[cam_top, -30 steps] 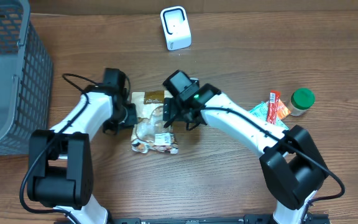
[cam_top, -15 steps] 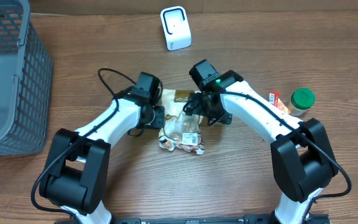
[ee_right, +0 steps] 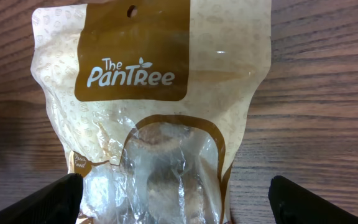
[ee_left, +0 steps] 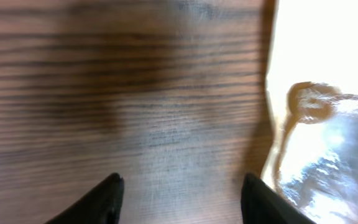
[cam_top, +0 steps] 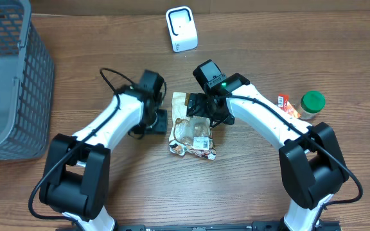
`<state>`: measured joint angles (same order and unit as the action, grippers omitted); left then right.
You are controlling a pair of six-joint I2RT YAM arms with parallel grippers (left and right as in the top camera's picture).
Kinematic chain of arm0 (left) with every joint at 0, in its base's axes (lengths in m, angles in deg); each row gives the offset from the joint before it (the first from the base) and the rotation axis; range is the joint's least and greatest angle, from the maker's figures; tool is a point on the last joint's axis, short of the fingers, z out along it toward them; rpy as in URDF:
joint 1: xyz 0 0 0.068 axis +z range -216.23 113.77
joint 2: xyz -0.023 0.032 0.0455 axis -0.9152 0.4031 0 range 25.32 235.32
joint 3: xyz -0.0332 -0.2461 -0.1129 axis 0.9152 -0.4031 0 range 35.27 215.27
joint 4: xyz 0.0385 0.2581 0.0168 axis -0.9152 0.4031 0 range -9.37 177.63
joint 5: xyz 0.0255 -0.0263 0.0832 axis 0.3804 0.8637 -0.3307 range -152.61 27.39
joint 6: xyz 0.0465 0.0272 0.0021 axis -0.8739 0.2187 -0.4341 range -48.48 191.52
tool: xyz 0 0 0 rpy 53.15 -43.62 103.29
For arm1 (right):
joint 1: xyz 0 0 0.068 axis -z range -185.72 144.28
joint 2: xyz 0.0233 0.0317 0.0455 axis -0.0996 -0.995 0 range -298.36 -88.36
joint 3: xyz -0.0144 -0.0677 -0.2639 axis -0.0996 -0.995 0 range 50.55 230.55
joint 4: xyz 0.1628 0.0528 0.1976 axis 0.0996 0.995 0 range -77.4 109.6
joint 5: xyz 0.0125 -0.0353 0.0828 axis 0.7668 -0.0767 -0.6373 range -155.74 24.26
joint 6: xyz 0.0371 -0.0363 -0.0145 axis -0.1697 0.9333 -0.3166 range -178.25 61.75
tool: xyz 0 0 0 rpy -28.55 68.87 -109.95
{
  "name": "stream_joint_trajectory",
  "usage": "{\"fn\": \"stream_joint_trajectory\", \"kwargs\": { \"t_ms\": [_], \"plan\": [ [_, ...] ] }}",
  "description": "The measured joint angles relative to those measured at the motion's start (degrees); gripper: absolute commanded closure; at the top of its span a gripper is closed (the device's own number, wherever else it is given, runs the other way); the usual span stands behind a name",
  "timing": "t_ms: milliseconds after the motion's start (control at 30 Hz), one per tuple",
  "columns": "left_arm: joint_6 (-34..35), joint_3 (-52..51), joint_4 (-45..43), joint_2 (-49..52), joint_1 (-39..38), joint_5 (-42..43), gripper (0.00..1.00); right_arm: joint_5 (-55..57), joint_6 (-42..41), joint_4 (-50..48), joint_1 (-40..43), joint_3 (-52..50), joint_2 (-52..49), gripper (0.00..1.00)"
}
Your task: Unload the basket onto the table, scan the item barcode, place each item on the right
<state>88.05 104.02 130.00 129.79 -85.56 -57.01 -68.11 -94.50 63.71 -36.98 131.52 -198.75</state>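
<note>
Looking down, the overhead view is taking in much of the table (cam_top: 249, 192). The bag (cam_top: 191, 131) is lying flat near the middle between the two arms, a white scanner (cam_top: 181, 29) is standing well apart at the far edge, a grey basket (cam_top: 5, 77) is sitting at the left, and a green-lidded jar (cam_top: 312, 104) is sitting at the right with a red packet (cam_top: 283, 106) just beside it. Neither wrist view is showing those surroundings. Only the right wrist view is giving the bag (ee_right: 160, 124) up close: "The PanTree" in white on a brown panel, a hang hole above it, and below it a clear, crinkled window with pale round pieces showing through. The left wrist view is catching just the bag (ee_left: 328, 93) edge, washed out by glare, beside bare wood. The left gripper (ee_left: 182, 202) is standing partly open with only wood between its tips, the nearer tip just beside the bag; overhead, the left gripper (cam_top: 161, 122) is sitting just left of it. The right gripper (ee_right: 179, 202) is spread wide, one tip at each side of the bag, gripping nothing. Overhead, the right gripper (cam_top: 205, 110) is hanging over the bag's far end; whether it is touching the film I cannot tell.
</note>
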Motion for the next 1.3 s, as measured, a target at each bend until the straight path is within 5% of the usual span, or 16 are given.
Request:
{"fn": "stream_joint_trajectory", "kwargs": {
  "t_ms": [333,500,600,833,1300],
  "plan": [
    [-2.1,5.4,9.3,-5.4,-0.9,6.8,0.27,-2.0,3.1,0.3,5.4,0.0,0.0,0.0],
    [-1.9,5.1,8.7,-5.4,-3.4,8.0,0.23,-6.9,6.8,2.6,11.7,0.0,0.0,0.0],
    [-1.4,4.0,7.1,-5.4,-5.7,8.4,0.13,-7.7,8.8,5.4,13.9,0.0,0.0,0.0],
    [3.7,1.3,1.5,-5.4,-12.6,8.2,0.12,-7.7,10.4,7.5,17.9,0.0,0.0,0.0],
    [18.5,-1.6,0.7,-3.0,-21.9,-9.1,0.11,-7.7,10.8,8.6,19.1,0.0,0.0,0.0]
  ]
}}
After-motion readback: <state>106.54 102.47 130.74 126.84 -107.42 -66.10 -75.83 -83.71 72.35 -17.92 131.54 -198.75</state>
